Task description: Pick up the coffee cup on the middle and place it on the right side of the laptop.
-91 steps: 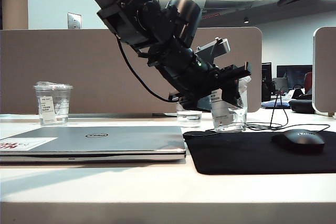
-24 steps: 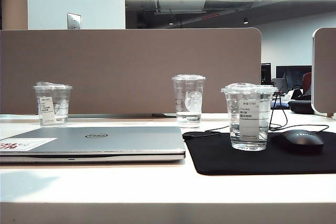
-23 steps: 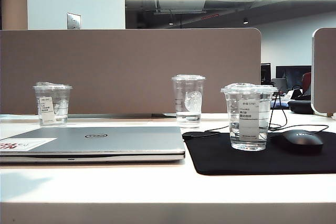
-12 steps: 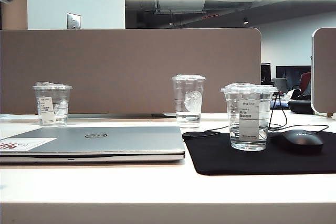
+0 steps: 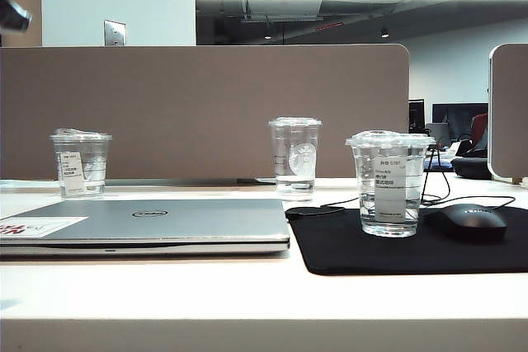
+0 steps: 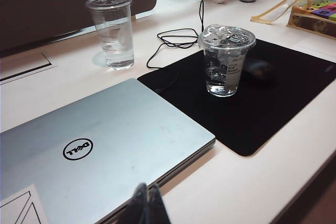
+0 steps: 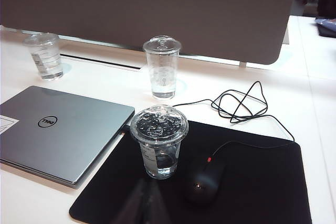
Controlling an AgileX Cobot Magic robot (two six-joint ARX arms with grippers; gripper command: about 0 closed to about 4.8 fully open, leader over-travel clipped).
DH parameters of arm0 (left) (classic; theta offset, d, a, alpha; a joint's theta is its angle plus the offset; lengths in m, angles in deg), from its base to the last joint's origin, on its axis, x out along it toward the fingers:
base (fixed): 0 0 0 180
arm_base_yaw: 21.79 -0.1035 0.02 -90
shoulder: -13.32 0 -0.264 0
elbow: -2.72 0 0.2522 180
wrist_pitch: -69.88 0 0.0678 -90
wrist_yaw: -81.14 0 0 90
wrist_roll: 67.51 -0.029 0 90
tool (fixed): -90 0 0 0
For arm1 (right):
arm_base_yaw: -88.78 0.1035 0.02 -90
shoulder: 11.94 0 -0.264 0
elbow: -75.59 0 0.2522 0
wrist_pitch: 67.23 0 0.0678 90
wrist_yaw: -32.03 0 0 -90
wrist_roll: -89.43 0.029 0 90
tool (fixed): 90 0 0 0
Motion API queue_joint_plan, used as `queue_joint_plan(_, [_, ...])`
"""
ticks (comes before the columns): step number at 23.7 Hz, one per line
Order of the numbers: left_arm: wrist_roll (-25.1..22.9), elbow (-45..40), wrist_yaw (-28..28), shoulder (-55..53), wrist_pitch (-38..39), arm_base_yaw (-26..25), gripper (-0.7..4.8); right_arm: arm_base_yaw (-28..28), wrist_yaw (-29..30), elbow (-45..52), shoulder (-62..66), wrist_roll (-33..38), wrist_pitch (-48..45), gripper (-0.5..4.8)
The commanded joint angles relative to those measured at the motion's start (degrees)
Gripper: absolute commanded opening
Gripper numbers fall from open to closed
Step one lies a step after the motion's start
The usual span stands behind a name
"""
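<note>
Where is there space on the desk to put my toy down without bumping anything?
Free: the white desk strip in front of the laptop and mouse pad. The pad's near corner before the coffee cup is bare too. Crowded: between that cup and the mouse, and the cable beside the tall cup.

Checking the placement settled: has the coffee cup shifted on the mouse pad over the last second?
No. The coffee cup stands upright at the same spot on the mouse pad, left of the mouse.

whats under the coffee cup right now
The coffee cup stands on the black mouse pad, right of the laptop. The patch of pad beneath its base is covered.
</note>
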Motion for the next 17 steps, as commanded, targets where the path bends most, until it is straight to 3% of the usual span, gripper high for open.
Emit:
queue_joint_plan(1, [2.21,-4.24,0.04,7.19,-0.59,-0.24,-0.06,-0.02,0.46,2.45,-0.31,0.13,-2.82,-0.05])
queue_joint_plan(8, [2.84,-7.80,-0.81,7.78,-6.58,-3.50,-0.06,0.02,0.15,6.32,-2.29,-0.04,-5.57,-0.05])
queue_joint_plan(14, [7.19,-13.07,-3.74,7.76,-14.45,-10.93,-0.06,-0.09,-0.37,12.26,-3.21,0.00,-13.05,-0.05])
queue_joint_plan(17, [3.67,-13.07,-1.55,7.78,-14.10,-15.76,-0.06,-0.04,-3.54,18.14,-3.15,0.31,-20.33,-0.05])
